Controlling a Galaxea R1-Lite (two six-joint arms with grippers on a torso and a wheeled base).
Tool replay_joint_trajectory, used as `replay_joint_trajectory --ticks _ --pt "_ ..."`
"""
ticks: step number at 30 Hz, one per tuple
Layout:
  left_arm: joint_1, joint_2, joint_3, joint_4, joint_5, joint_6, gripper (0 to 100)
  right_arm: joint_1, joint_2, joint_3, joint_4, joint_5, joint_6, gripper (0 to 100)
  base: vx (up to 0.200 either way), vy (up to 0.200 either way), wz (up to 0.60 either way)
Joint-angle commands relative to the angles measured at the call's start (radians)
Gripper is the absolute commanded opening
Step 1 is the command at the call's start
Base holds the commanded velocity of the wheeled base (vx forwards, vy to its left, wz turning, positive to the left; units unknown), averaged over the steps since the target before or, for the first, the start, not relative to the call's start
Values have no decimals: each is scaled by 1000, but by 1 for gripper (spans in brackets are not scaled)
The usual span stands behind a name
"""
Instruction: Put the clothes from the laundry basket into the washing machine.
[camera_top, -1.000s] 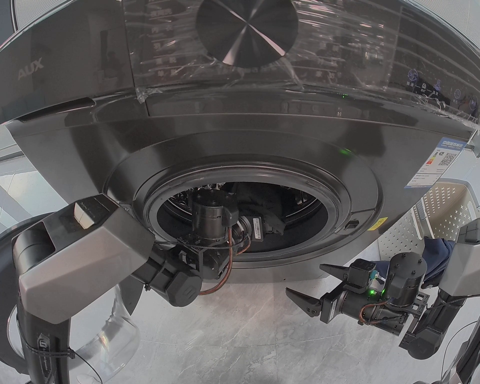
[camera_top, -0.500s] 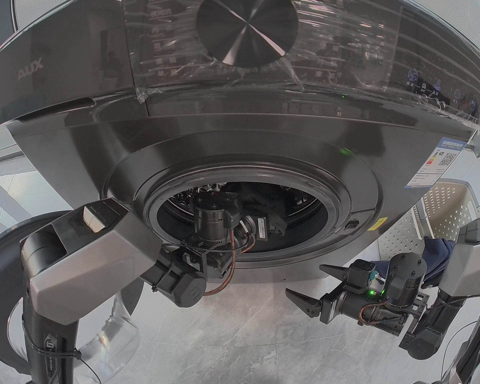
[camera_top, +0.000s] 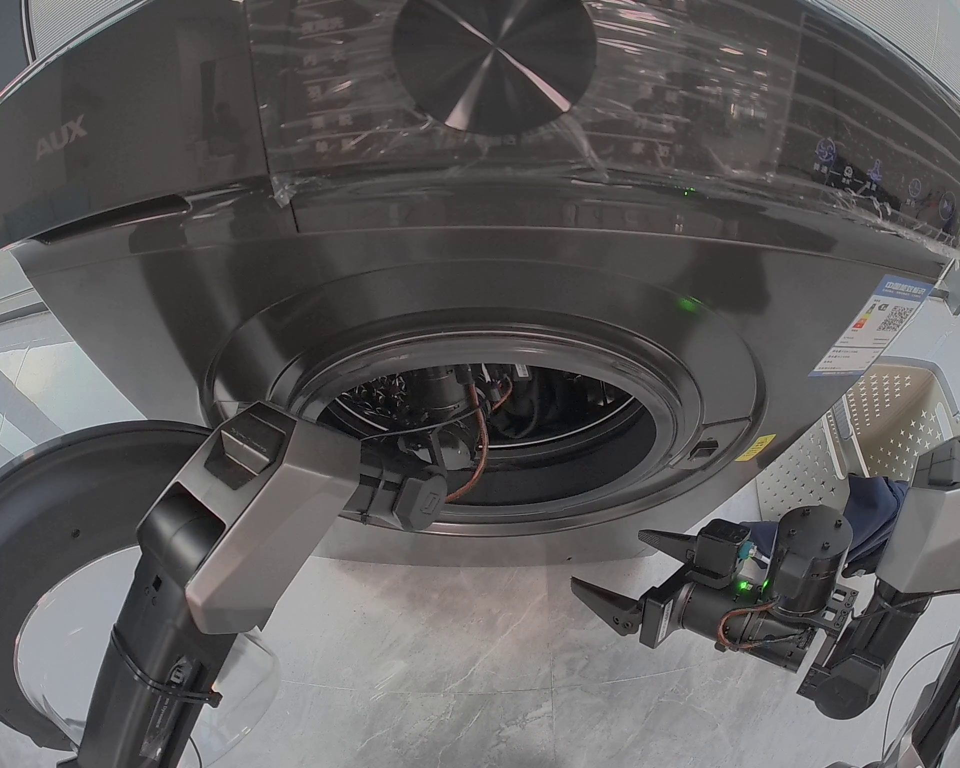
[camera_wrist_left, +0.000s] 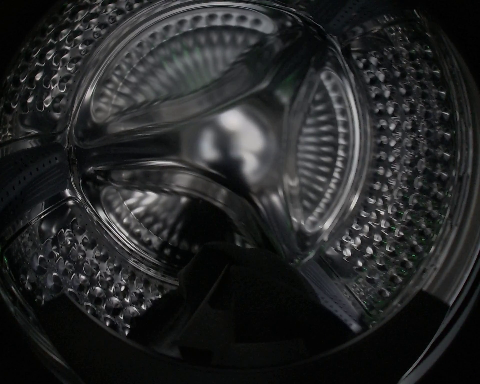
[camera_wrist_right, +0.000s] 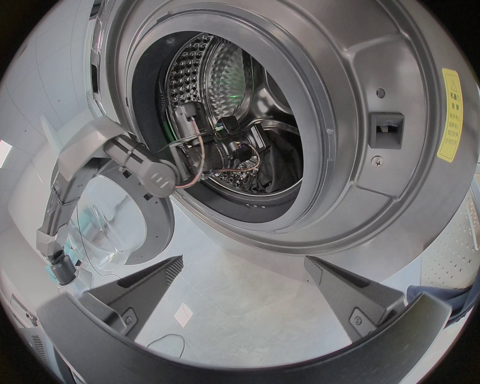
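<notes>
- Jaws of the right gripper (camera_top: 612, 560) stand wide spread with nothing between them, low over the floor in front of the washing machine (camera_top: 480, 250).
- For the left gripper (camera_wrist_right: 245, 137), deep inside the drum (camera_wrist_left: 240, 145), I cannot tell if it grips something or is free, because the wrist parts cover it.
- My judgement is that the left arm is so far in because it is reaching to take hold of a cloth in the drum.
- One dark garment (camera_wrist_left: 250, 300) lies on the bottom of the drum, just beside the left gripper. I cannot say if they touch.
- An open door (camera_top: 60, 520) is swung to the robot's left, so the opening is free for the arm.
- One blue garment (camera_top: 875, 505) hangs over the edge of the laundry basket (camera_top: 900, 400). It is on the right of the right gripper, near it but apart from its jaws.
- Probably the right arm is parked here, ready for this piece.
</notes>
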Motion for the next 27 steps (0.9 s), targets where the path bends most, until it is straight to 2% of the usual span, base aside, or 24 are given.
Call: replay_joint_trajectory --ticks 1,7,10,11,13,17,27 --pt "53 158 -175 31 19 0 0 -1 3 0 -1 0 0 100 0 0 0" --pt "42 145 -160 32 19 -2 0 -1 1 0 -2 0 0 100 0 0 0" --pt "35 100 -79 32 27 -2 0 -1 1 0 -2 0 0 100 0 0 0" --pt "28 76 -36 31 27 -2 100 -1 1 -1 -1 0 0 100 0 0 0" --pt "24 62 -14 29 27 -5 100 -1 1 -3 -2 0 2 100 0 0 0" --pt "-21 -43 124 26 25 -28 100 -1 1 -3 -2 0 0 100 0 0 0" --pt "-59 -219 368 71 6 -19 100 -2 -8 0 -1 2 0 100 0 0 0"
